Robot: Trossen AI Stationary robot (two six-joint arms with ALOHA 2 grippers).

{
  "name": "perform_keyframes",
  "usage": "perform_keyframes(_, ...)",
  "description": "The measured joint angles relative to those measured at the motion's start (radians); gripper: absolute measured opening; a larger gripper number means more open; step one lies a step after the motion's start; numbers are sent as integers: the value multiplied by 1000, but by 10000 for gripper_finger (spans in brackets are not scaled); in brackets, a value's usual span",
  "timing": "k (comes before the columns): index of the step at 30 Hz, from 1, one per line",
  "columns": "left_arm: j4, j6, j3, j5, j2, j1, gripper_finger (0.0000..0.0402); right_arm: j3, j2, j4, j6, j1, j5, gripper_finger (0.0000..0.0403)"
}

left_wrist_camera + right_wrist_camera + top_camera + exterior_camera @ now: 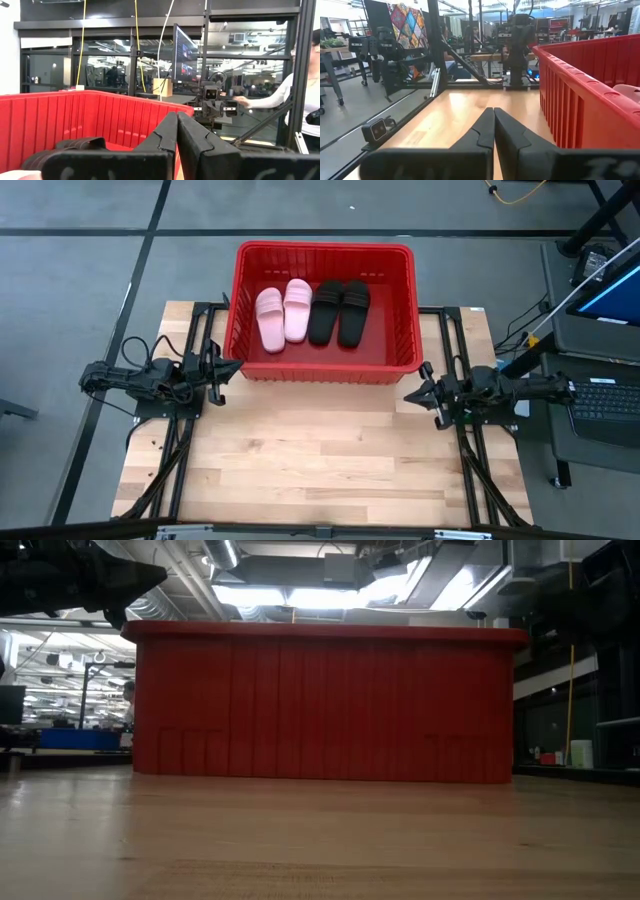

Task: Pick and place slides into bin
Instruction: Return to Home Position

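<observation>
The red bin (325, 248) stands at the table's far middle. Inside it, the slides lie side by side on its floor: two pale pink (282, 315) to the left and two black (338, 312) to the right. My left gripper (225, 370) is shut and holds nothing, just off the bin's near left corner. My right gripper (412, 393) is shut and also holds nothing, just off the near right corner. In the left wrist view the shut fingertips (177, 116) point past the bin's near edge toward the right arm. The right wrist view shows shut fingers (493, 110) alongside the bin's wall (580, 95).
Bare wooden tabletop (320, 470) stretches in front of the bin. A laptop and keyboard (605, 400) sit beyond the table's right edge. A person's arm (270, 100) shows behind the right arm in the left wrist view. Dark arm frames run along both table sides.
</observation>
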Motion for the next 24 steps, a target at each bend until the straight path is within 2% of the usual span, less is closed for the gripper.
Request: perform_keyframes(24, 0, 0, 0, 0, 0, 0, 6, 0, 0, 1, -3, 0, 2, 13)
